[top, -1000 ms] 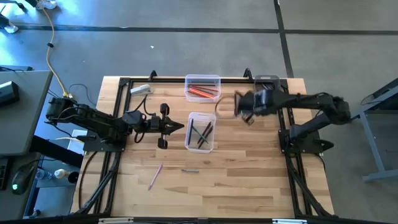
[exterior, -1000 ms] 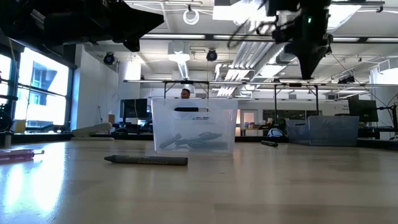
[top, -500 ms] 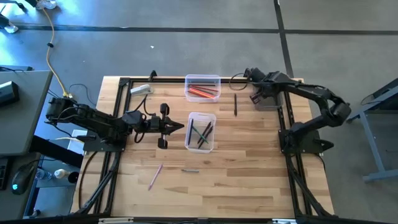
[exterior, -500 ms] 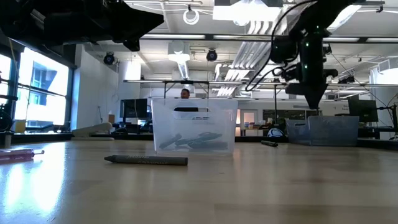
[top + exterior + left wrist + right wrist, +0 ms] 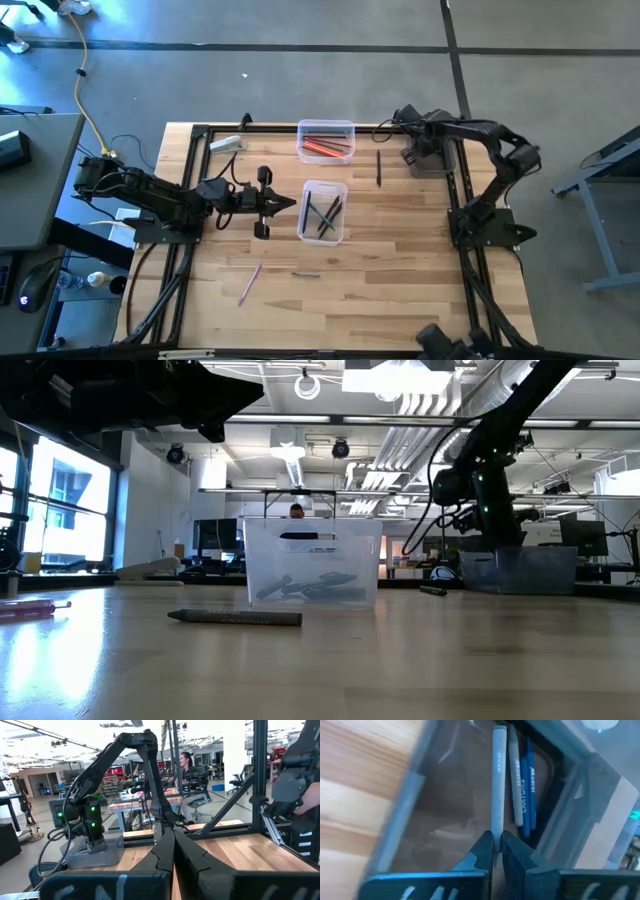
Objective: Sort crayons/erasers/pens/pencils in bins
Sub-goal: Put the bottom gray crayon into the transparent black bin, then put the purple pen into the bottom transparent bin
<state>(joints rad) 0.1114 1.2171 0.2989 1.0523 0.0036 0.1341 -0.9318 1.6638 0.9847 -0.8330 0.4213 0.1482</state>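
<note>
1. Right gripper over grey bin at table's far right edge; fingers pinched on a grey crayon, pointing into bin.
2. In grey bin: white and blue crayons lying along one wall.
3. Left gripper mid-table, just left of clear bin; fingers closed, holding nothing.
4. Loose on table: dark pencil betw. bins, pink one and grey crayon near front.
5. Far clear bin w/ red pencils.
</note>
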